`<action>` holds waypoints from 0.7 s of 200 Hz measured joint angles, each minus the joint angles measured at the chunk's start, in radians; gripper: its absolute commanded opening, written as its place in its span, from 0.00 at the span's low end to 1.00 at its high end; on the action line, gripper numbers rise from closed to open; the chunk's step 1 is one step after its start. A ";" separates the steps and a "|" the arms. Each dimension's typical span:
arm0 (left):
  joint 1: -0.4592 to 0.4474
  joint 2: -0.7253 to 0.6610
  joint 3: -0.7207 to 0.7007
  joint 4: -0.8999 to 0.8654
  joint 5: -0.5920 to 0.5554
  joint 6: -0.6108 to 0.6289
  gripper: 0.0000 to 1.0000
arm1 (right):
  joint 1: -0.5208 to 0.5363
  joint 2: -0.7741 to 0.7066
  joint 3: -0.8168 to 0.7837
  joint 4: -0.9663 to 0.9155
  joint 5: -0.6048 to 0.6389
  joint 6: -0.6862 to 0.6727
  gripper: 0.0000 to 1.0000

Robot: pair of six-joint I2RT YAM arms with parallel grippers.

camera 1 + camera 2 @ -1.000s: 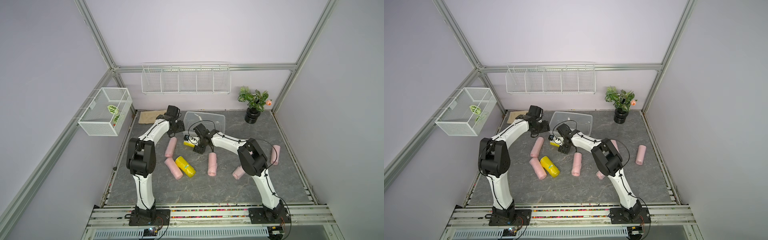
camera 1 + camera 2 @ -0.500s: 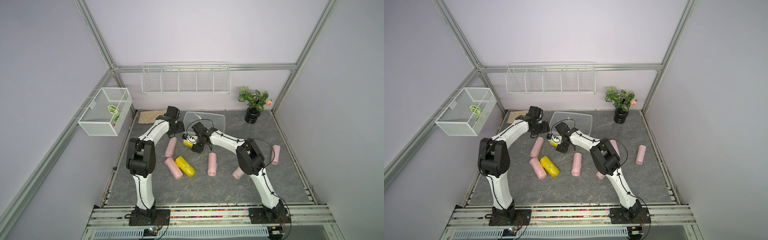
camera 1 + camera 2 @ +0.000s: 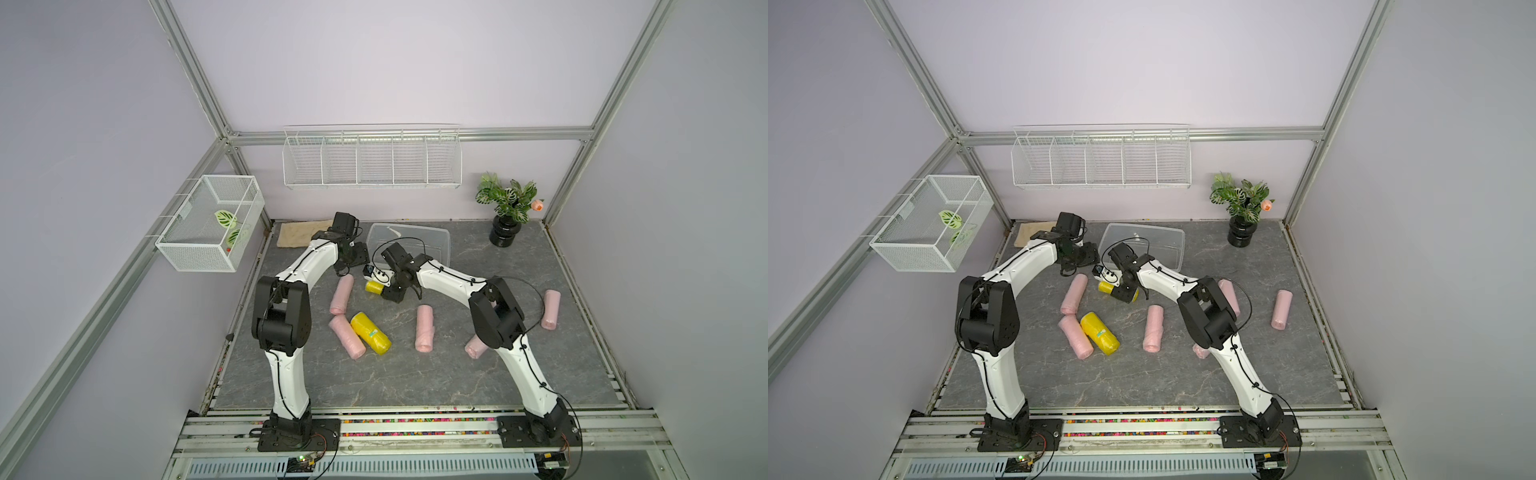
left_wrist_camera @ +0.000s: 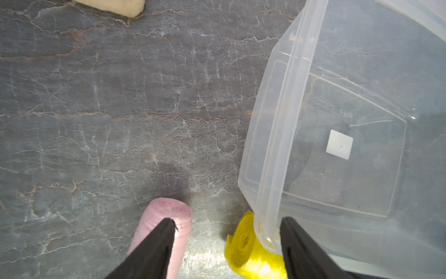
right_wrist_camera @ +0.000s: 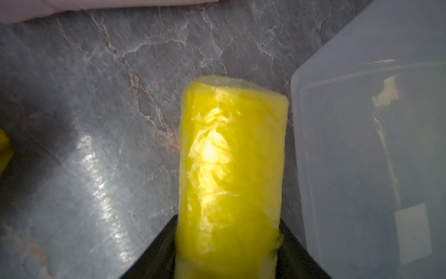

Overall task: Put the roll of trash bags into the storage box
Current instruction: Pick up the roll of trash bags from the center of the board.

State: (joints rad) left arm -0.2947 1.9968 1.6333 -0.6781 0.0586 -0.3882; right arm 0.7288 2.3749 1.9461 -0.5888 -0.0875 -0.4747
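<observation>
Yellow trash-bag roll (image 5: 231,157) sat between right gripper's closing jaws, beside corner of clear storage box (image 5: 350,132), left gripper (image 4: 227,219) stood spread-jawed.

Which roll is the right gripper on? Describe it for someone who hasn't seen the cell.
Start at the clear storage box at the back of the table. Just off its near-left corner lies a yellow roll, between the right gripper's closing jaws. The only other yellow roll lies mid-table beside a pink one, with no gripper on it.
</observation>
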 measured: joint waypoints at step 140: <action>0.019 0.092 0.179 -0.040 0.017 0.076 0.74 | 0.000 -0.059 -0.091 0.012 -0.047 0.038 0.47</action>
State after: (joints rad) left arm -0.2752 2.0884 1.8118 -0.7185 0.0753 -0.3122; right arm 0.7288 2.3161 1.8549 -0.5766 -0.1341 -0.4370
